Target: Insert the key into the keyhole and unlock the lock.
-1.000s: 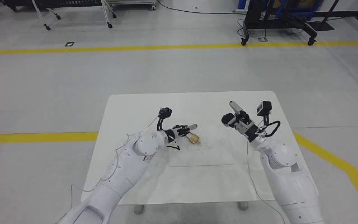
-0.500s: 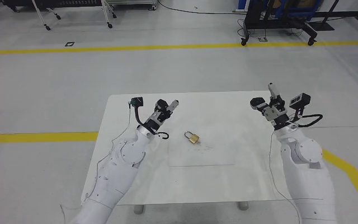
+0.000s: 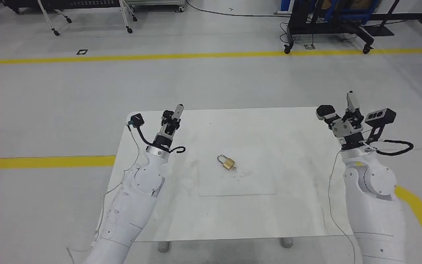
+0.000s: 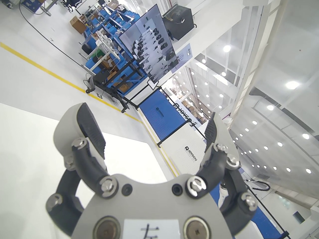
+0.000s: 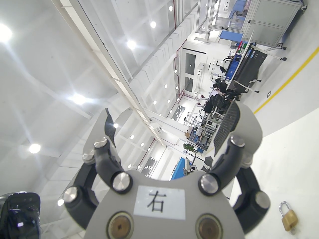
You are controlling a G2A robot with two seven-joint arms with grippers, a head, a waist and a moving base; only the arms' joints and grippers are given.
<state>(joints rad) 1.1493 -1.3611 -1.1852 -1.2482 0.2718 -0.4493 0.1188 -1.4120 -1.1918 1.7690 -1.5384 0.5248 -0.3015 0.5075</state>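
Observation:
A small brass padlock (image 3: 227, 162) with a silver shackle lies on the white table (image 3: 277, 132) near its middle; it also shows in the right wrist view as the padlock (image 5: 289, 217), with a small key at its base. My left gripper (image 3: 175, 113) is raised over the table's far left part, open and holding nothing, pointing away from the lock. In the left wrist view the left gripper (image 4: 149, 123) stands wide open against the hall. My right gripper (image 3: 337, 112) is raised beyond the table's right edge, open and bare, as the right gripper (image 5: 172, 120) confirms.
A faint rectangular mat (image 3: 237, 178) lies under and in front of the padlock. Yellow floor lines (image 3: 198, 55) run behind and beside the table. Carts (image 3: 330, 26) stand far behind.
Both arms have swung outward and up from the padlock. The left gripper, which was at the lock a second ago, moved far left; the right moved off past the right edge.

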